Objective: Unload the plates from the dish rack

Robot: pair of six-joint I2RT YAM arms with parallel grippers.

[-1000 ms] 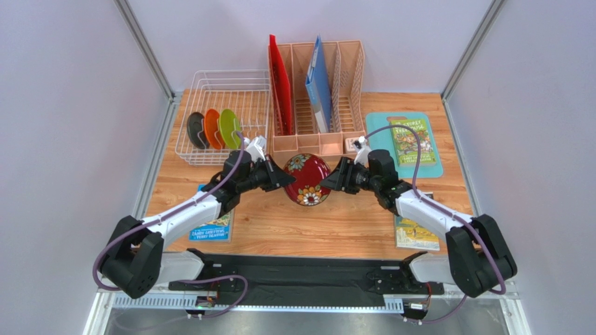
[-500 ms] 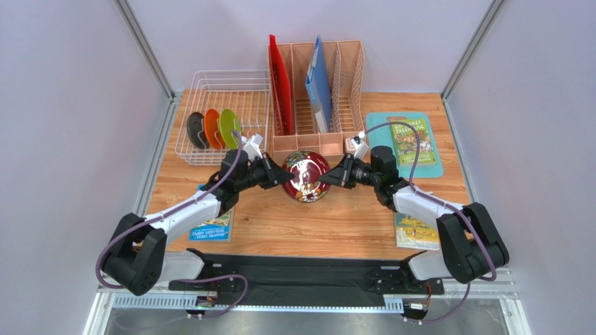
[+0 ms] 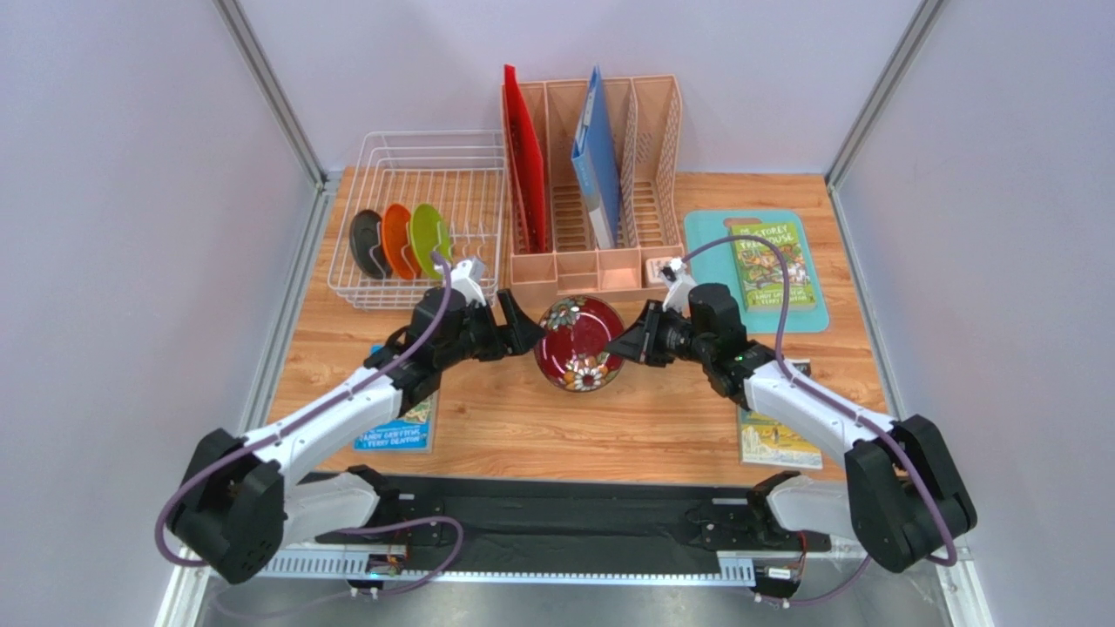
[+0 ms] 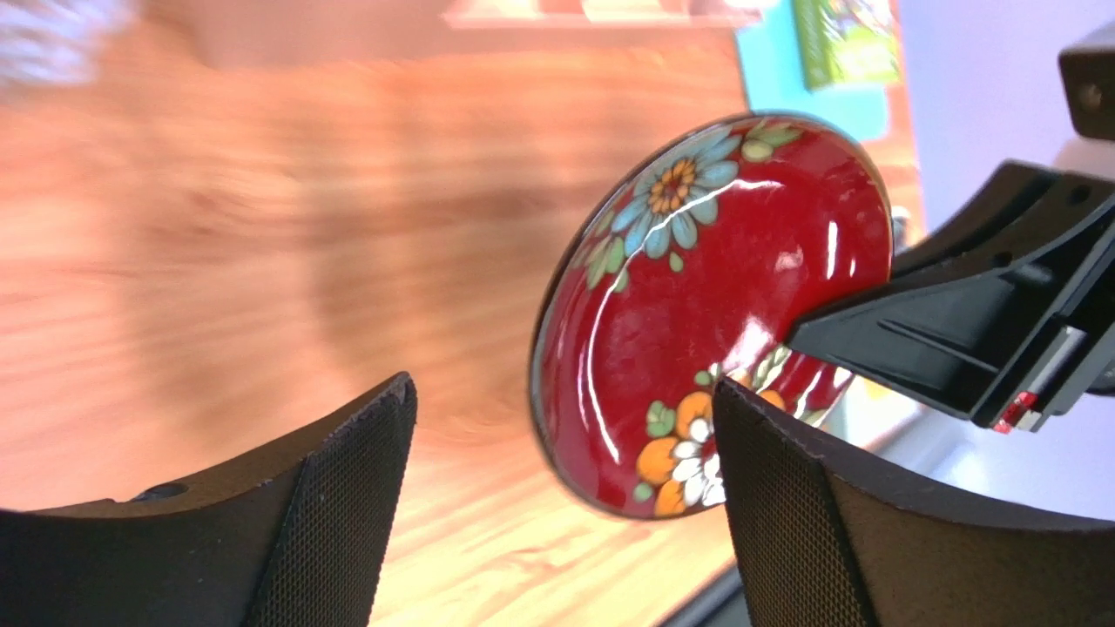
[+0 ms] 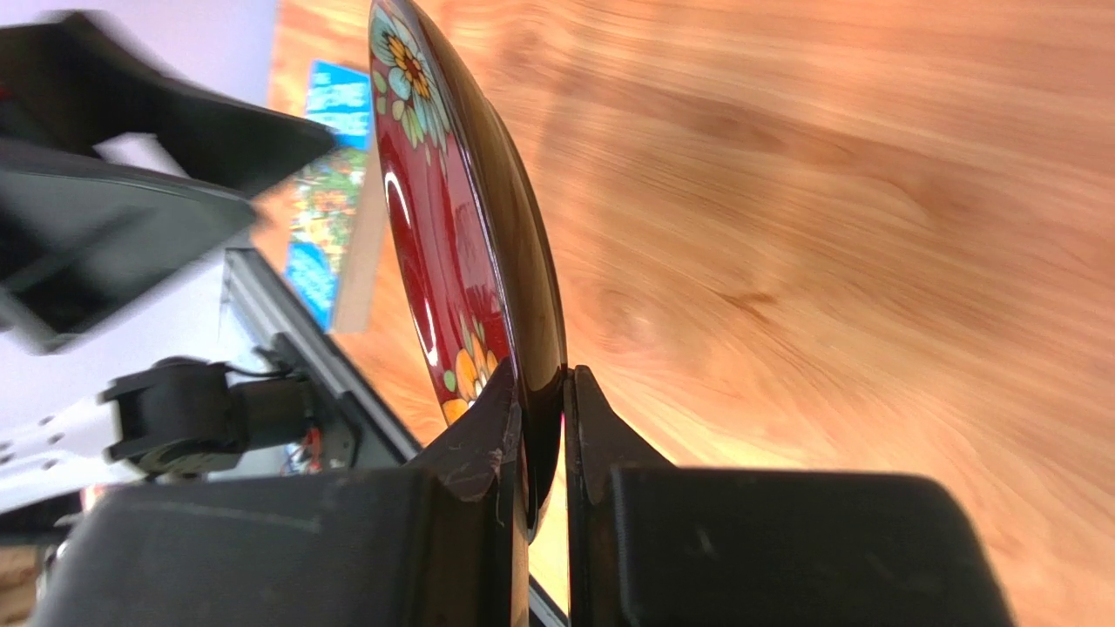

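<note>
Gripping red plate [image 3: 579, 342] rim alone now, R gripper [image 3: 628, 342] holds it mid-air over table [image 3: 524, 425] centre. L gripper [image 3: 524, 327], clamped before, has let go, jaws wide. Other 3 plates [image 3: 399, 242] still in dish rack [image 3: 419, 157].

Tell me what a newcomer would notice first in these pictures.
The glossy dark red floral plate stands out. It is held on edge over the middle of the wooden table, its rim pinched by the right hand, while the left hand gapes open beside it. At far left, a grey plate, an orange plate and a lime green plate stand upright in the white wire rack.
</note>
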